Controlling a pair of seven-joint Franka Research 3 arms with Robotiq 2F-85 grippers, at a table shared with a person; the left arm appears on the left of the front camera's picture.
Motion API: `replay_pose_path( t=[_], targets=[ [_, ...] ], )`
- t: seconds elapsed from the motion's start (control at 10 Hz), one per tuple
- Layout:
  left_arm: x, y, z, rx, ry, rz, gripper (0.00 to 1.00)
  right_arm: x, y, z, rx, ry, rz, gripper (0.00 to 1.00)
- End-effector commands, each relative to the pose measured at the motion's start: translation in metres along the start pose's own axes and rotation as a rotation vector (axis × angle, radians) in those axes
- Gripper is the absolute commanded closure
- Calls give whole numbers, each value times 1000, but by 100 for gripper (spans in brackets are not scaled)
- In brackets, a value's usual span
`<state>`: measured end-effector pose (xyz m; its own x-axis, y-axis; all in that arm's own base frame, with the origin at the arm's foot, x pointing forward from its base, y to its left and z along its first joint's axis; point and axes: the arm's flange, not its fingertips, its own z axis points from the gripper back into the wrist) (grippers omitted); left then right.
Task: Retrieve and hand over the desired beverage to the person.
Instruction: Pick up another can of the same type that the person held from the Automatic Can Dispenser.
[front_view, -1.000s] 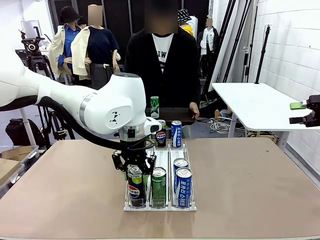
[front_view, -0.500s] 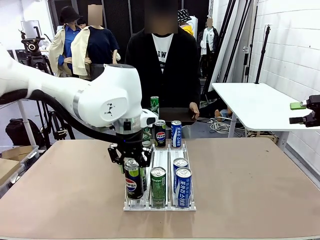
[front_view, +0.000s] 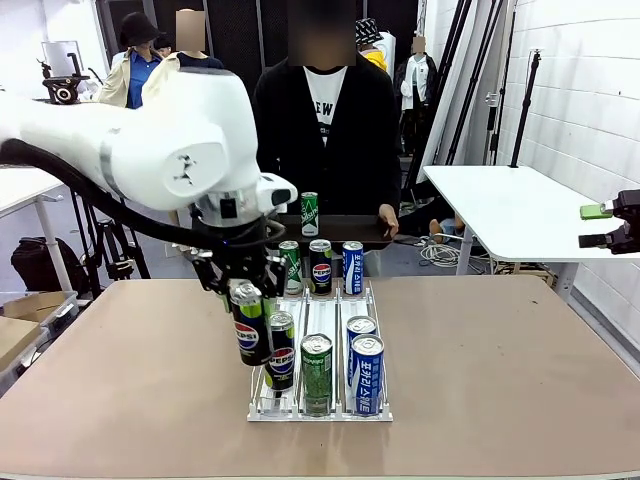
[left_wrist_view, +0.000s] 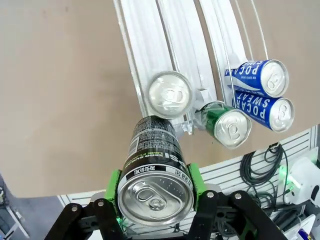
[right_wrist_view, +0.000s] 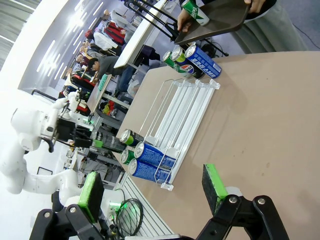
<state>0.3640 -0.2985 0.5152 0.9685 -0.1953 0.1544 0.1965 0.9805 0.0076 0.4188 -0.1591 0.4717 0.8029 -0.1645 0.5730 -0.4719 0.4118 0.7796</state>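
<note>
left arm: white arm comes in from the tabletop's left side, wrist above the left lane of the rack
left gripper (front_view: 246, 296): green pads pinched on the top of a black Pepsi can with blue-red logo (front_view: 247, 325), one pad each side of the rim; jaws narrow, can-wide
held can: lifted clear of the clear acrylic three-lane can rack (front_view: 320, 410), hanging a bit tilted over the left lane, just left of the rack's near end; the wrist view shows it upright between the pads (left_wrist_view: 154, 175)
rack, left lane: a second black Pepsi can (front_view: 281, 350) at the near end, just right of the held one, near touching, hard to tell from the front
rack, middle lane: green can (front_view: 317, 373) at the near end
rack, right lane: two blue-and-white Pocari Sweat cans (front_view: 363, 365) one behind the other, near end
rack, far end: three cans in a row, green, Pepsi, blue (front_view: 321, 266)
person (front_view: 325, 130): black open jacket, white lettered T-shirt, stands at the tabletop's far edge holding a dark tray (front_view: 340, 230) with a green can on it
right gripper (right_wrist_view: 150, 195): pads spread wide, nothing between them, parked off the tabletop's right edge
risk: grip is only on the can's top, so a fast swing could let it slip or twist out
risk: held can's base may clip the Pepsi beside it and knock it over
risk: reach to the person passes over the far-end cans; too low and it hits them
</note>
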Motion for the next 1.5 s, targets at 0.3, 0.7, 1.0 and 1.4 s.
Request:
replay_pose_path(
  t=[0.3,0.7,1.0,1.4],
  targets=[
    [-6,44,89,1,-55,17,100,-1,1,-1,12,-7,1,0],
    [7,90,109,23,-50,63,100,-1,1,-1,12,-7,1,0],
    [12,152,115,6,-56,107,100,-1,1,-1,12,-7,1,0],
    [8,198,120,-20,-36,146,100,-1,1,-1,12,-7,1,0]
  ],
)
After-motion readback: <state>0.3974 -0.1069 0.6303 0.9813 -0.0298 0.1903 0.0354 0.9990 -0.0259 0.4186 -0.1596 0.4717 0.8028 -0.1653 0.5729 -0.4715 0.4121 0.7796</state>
